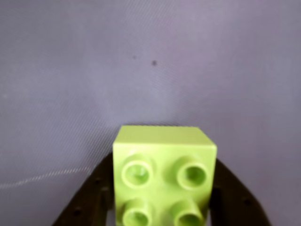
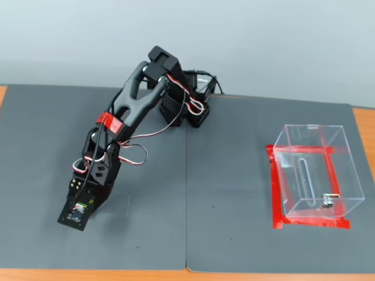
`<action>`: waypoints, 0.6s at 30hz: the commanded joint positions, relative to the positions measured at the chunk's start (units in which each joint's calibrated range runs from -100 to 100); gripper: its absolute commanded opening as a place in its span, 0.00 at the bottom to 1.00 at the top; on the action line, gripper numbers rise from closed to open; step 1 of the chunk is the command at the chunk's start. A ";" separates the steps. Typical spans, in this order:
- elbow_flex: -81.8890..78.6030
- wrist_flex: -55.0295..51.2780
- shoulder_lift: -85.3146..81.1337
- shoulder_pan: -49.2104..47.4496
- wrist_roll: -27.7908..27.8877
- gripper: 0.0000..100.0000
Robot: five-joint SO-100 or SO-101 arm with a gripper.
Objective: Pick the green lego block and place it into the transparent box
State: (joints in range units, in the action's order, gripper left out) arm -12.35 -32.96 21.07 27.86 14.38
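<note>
One arm, one brick, one box, read left to right in the fixed view. Far left: the gripper (image 2: 78, 215) hangs low over the dark grey mat (image 2: 234, 175), pointing down toward the near-left corner, w/ the wrist cam housing hiding the tips; the brick itself can't be made out there. The wrist view settles it: the green lego block (image 1: 164, 176) sits between the two black fingers (image 1: 87, 200), one finger touching each side, studs facing the cam, jaws pinching it. Whether it is clear of the mat I can't tell from either pic.

Centre: the arm's base (image 2: 196, 111) stands at the back of the mat, red/white wires looping down the links.

Right: the transparent box (image 2: 314, 175) rests upright on its red tape outline (image 2: 275, 193), well apart from the gripper, nothing seen inside but its slot and small metal latch.

Key relation: box lies to the right of the gripper in the fixed view, at about the same depth on the mat. So, by my read, next move is lift, swing across the mat's centre seam, approach from above the open top, since the walls block any side entry.
</note>
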 commanded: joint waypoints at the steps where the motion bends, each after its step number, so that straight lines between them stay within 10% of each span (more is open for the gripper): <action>1: 2.35 -0.29 -0.77 -0.44 -0.03 0.09; 18: 1.63 -7.75 -22.81 -7.90 -0.08 0.09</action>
State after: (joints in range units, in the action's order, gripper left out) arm -11.81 -39.55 5.95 22.18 14.09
